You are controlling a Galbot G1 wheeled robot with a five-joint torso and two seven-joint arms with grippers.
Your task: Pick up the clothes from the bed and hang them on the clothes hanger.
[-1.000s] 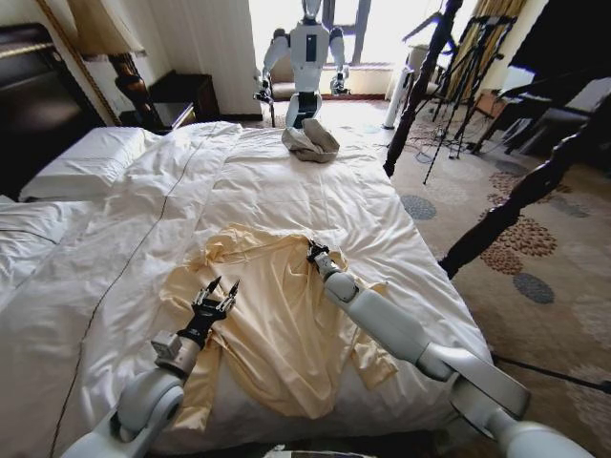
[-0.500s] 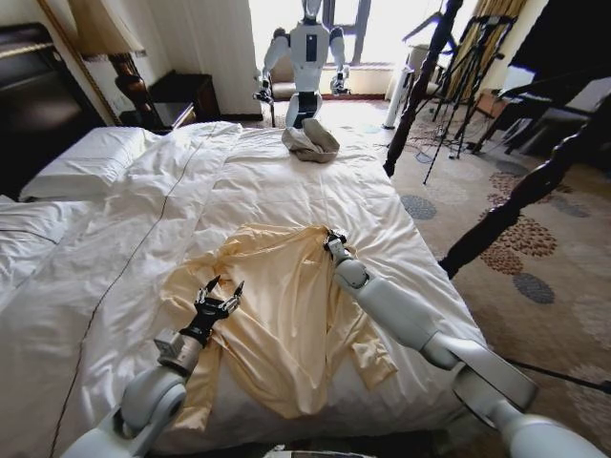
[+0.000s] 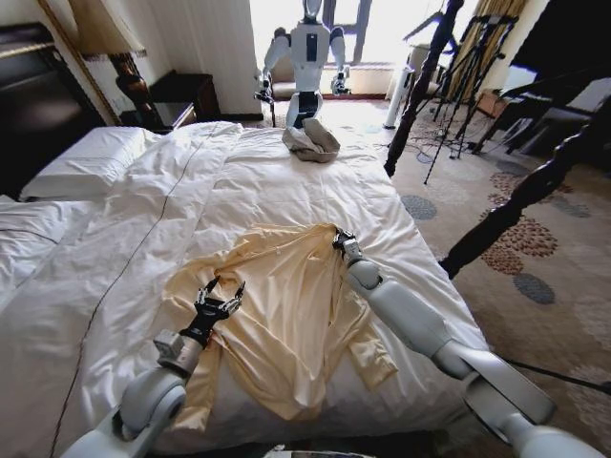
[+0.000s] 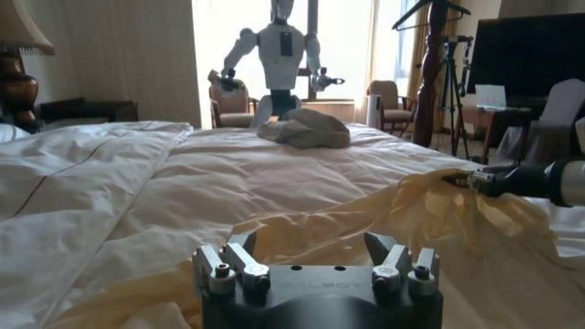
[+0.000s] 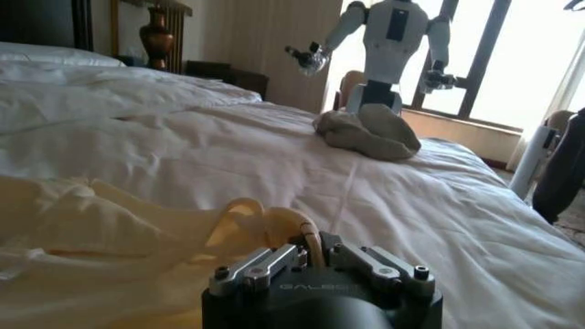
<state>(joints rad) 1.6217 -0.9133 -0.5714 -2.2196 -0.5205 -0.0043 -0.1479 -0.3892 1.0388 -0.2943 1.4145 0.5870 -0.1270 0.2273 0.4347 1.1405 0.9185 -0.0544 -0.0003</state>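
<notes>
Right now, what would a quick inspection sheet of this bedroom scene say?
Surface: bed with rumpled white duvet.
Job's things: pale yellow top spread on the duvet, one edge lifted.
Clutter: grey-beige bundle at the bed's far edge.
Grippers: right gripper shut on the top's edge; left gripper open, above the top.
Cables: some on the floor by the tripods.
Surroundings: white humanoid robot by the window, lamp, patterned carpet.

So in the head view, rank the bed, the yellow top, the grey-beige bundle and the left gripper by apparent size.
1. bed
2. yellow top
3 and 4. grey-beige bundle and left gripper look alike; the bundle lies much farther off, so no ranking.
</notes>
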